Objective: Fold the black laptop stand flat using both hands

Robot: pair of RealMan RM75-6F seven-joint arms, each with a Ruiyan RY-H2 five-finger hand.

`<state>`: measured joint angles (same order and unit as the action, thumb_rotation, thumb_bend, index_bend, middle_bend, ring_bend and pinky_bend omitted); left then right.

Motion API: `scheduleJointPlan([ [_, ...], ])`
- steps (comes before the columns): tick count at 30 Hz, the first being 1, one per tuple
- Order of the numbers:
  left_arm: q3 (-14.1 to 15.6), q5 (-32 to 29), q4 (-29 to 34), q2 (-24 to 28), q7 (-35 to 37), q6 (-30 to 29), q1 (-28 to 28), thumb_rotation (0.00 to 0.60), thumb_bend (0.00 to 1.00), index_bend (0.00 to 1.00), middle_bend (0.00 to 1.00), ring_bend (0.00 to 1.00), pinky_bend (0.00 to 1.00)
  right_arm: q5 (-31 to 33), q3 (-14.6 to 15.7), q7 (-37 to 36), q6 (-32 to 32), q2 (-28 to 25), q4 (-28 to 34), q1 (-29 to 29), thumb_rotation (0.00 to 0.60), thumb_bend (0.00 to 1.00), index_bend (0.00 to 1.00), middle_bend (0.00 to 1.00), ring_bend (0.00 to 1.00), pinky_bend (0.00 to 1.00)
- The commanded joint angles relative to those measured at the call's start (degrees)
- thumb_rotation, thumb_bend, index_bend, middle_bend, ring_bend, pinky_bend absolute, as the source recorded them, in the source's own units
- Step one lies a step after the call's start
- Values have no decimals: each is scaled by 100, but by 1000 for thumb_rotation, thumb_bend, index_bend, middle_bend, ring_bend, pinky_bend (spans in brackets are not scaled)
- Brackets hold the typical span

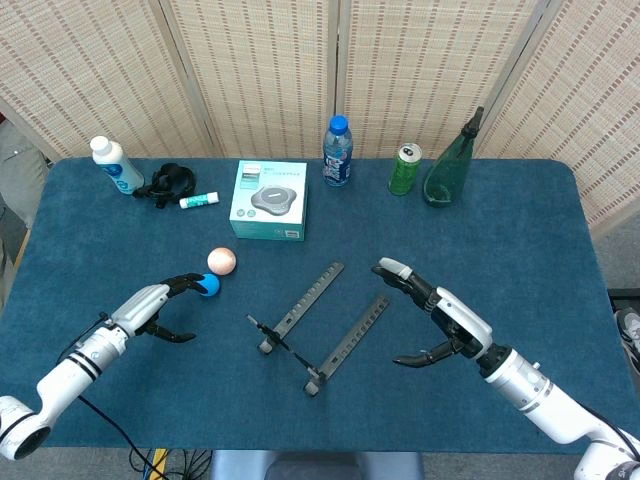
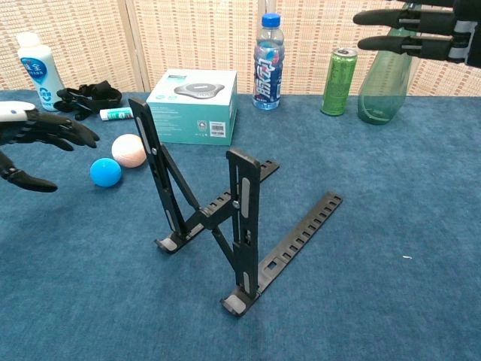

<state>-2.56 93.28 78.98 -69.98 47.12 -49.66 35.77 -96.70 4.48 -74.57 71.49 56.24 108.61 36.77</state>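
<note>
Left hand [image 1: 160,300] and right hand [image 1: 440,322] both hover with fingers spread, holding nothing, one on each side of the black laptop stand [image 2: 225,218] and neither touching it. Stand sits between them, left hand nearer to it, right hand higher and farther off. Its two uprights are still raised off the base rails, so I'd judge folding not started: grasping and collapsing all remain.

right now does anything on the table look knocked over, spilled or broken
Nothing stands out. The stand is upright and still unfolded, untouched by either hand. The bottles, can and box at the back stand upright, and nothing looks spilled or damaged.
</note>
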Motion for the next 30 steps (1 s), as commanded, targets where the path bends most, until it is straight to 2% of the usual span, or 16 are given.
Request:
scheduleJointPlan([
  [1,133,242,-354,-300,807,122,379,600,147,278,103,100,74,24,-12,-11,-47,18,-8,-30,600,0,0,95,0,0],
  [9,367,531,-632,-565,1892,-160,681,600,147,315,103,100,74,46,-50,-36,-152,41,-43,-104,600,0,0,95,0,0],
  [18,533,724,-640,-759,2239,-471,944,600,147,314,103,99,74,54,-92,-103,-184,49,-97,-200,600,0,0,95,0,0],
  [30,747,710,-797,-1084,2315,-528,1173,600,147,315,103,99,74,70,-122,-141,-221,46,-138,-319,600,0,0,95,0,0],
])
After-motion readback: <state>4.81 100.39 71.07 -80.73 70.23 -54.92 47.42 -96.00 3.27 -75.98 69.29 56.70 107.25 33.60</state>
